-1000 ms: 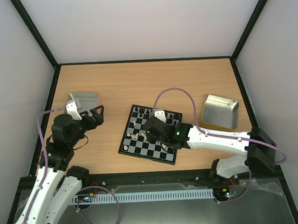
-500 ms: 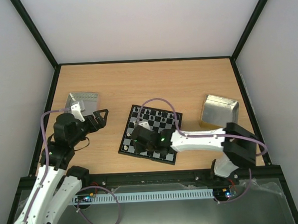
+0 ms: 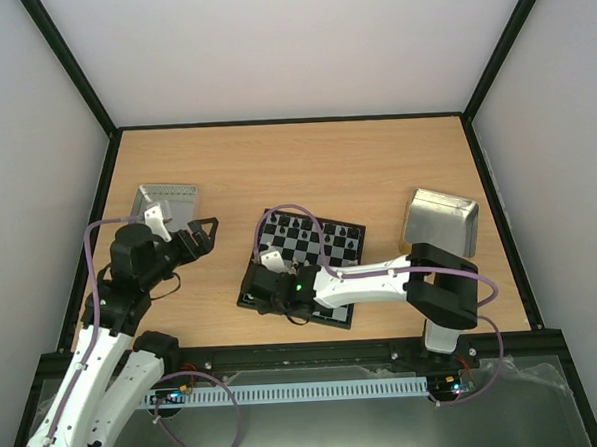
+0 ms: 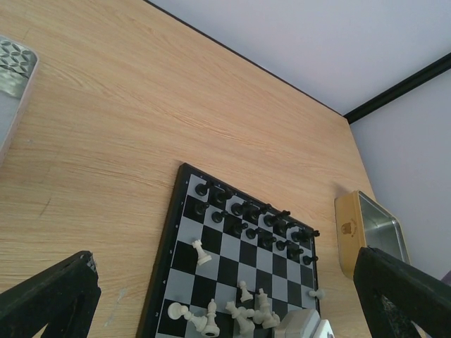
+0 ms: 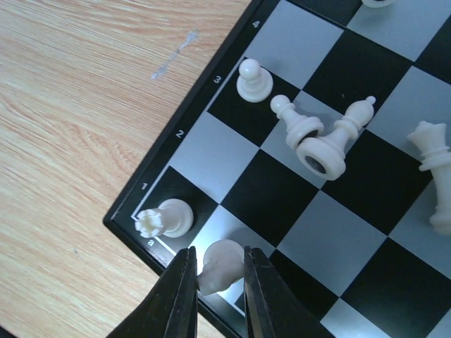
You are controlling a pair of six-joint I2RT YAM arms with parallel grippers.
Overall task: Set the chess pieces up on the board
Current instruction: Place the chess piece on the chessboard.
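Top view: right arm (image 3: 371, 277) reaches across the board (image 3: 315, 245) to its near-left corner, left fingers (image 3: 207, 226) wide, well apart from it; left wrist: black pieces (image 4: 250, 211) ranked far ahead of those fingers; right wrist: right fingers (image 5: 182, 296) narrow, pinching a white piece (image 5: 220, 266) over the edge square, rook (image 5: 163, 217) just left of them.

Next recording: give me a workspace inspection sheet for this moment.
Surface: wooden table.
Job's things: board with black pieces lined in two far rows; white pieces partly toppled at the near end.
Clutter: left tray and right tray, shiny metal.
Grippers: left gripper open above the table; right gripper, jaws shut on a white piece over the board's near corner.
Cables: purple cables looping along both arms.
Surroundings: pale walls, black frame.
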